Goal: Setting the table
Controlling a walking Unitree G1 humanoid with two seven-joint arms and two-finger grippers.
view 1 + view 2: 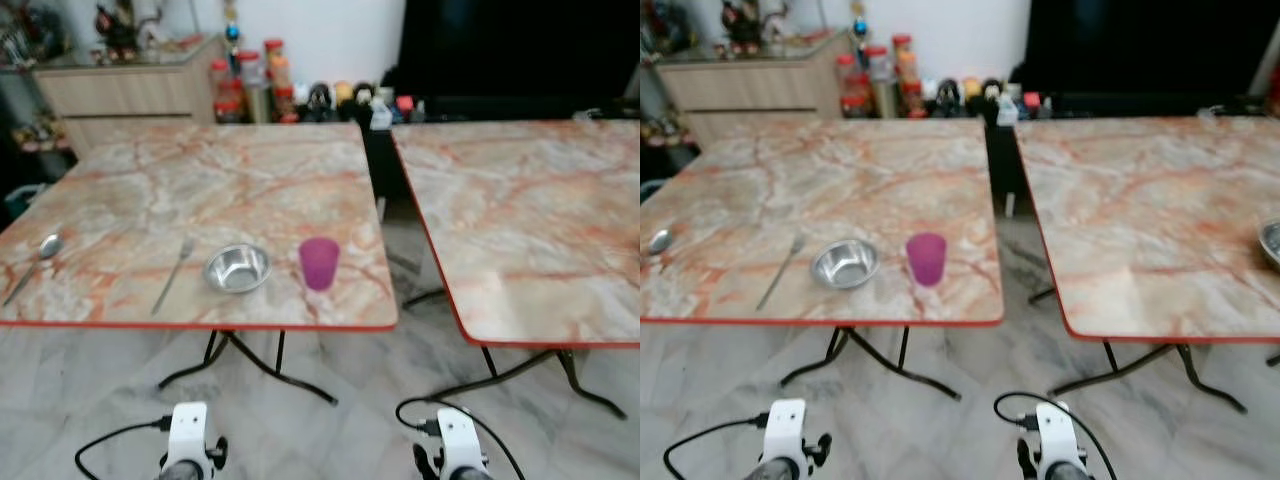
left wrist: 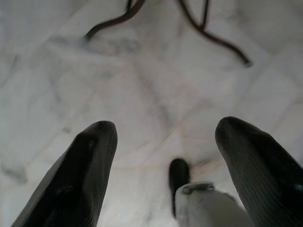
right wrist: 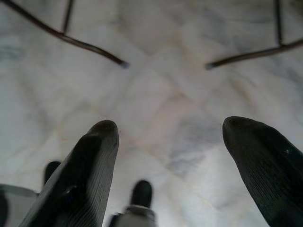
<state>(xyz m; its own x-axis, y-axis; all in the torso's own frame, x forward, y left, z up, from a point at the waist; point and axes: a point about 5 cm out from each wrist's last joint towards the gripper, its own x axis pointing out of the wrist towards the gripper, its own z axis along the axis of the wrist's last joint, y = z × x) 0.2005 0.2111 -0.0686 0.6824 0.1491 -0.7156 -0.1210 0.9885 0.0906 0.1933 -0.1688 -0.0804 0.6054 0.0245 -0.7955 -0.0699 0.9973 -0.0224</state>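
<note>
I see the bowl (image 1: 237, 268) on the left table (image 1: 260, 180), cup (image 1: 319, 263) just right of it, fork (image 1: 172, 276) left, spoon (image 1: 35, 264) far left. Left gripper (image 2: 163, 161) and right gripper (image 3: 165, 163) hang low, fingers apart, over the floor (image 2: 156, 90).

Jars (image 1: 250, 85) beside wooden cabinet (image 1: 130, 95).
</note>
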